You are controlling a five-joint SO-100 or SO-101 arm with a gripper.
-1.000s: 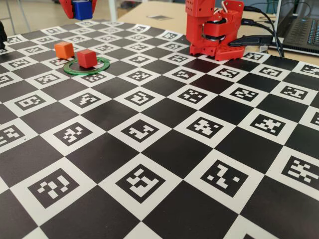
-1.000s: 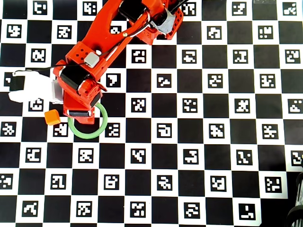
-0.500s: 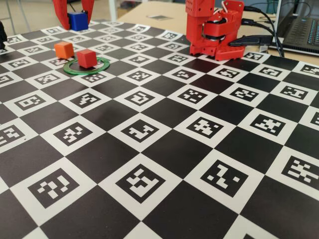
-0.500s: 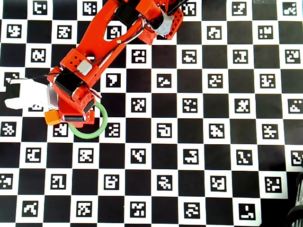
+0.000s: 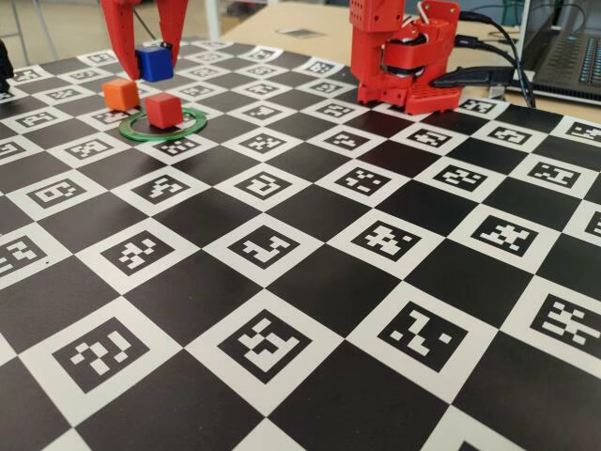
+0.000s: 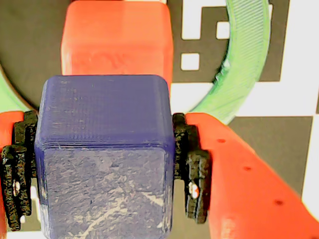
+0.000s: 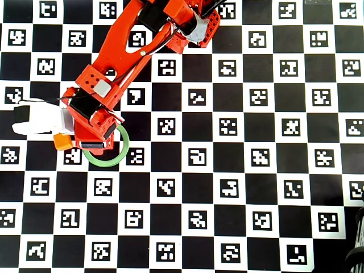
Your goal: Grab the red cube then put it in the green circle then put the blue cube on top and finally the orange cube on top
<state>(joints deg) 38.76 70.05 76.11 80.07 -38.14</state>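
Blue cube (image 5: 155, 63) clamped between gripper (image 5: 150, 58) jaws, held above red cube (image 5: 163, 110). Red cube inside green circle (image 5: 192, 124); orange cube (image 5: 120, 94) just outside the ring.

Bright, even light with soft, faint shadows. The wrist view is overexposed on the white squares, its close foreground slightly soft.

The arm (image 7: 122, 54) extends from its base, wrist bent downward. The gripper (image 5: 148, 58) points down at the board, jaws clamped on opposite sides of the blue cube (image 6: 104, 154).
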